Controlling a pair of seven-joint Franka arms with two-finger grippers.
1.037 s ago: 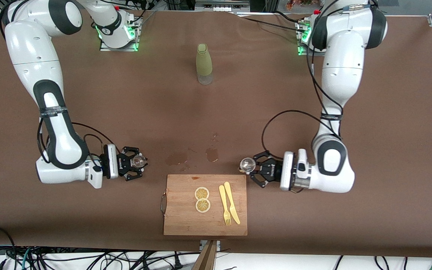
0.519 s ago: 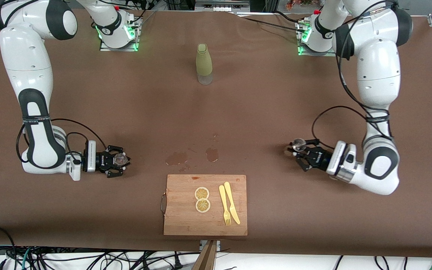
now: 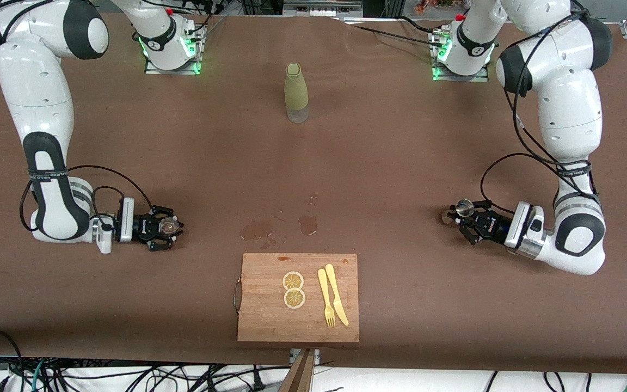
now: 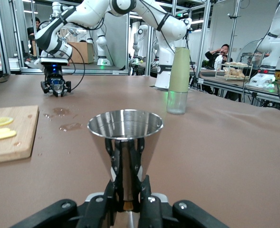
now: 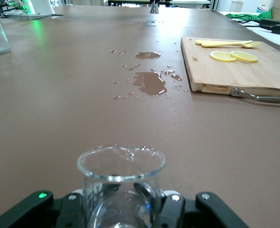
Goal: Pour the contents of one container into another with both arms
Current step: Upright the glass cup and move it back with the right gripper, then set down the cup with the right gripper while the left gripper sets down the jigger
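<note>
The steel jigger [image 3: 463,207] stands upright with its open mouth up, held at its narrow waist. My left gripper [image 3: 468,219] is shut on it, low over the table toward the left arm's end. In the left wrist view the jigger [image 4: 125,126] rises straight out of the left gripper [image 4: 127,164]. The clear glass cup [image 3: 169,225] is upright in my right gripper [image 3: 171,226], low over the table toward the right arm's end. In the right wrist view the black fingers [image 5: 170,204] press the sides of the glass cup [image 5: 121,164].
An olive-green bottle [image 3: 296,92] stands mid-table between the arm bases. A wooden cutting board [image 3: 262,310] near the front edge carries two lemon slices [image 3: 293,289] and a yellow fork and knife [image 3: 332,302]. Spilled puddles [image 3: 308,224] lie just farther from the front camera than the board.
Both arms have swung outward from the board's corners toward their own ends of the table. Each carried its container along, jigger and cup still upright.
</note>
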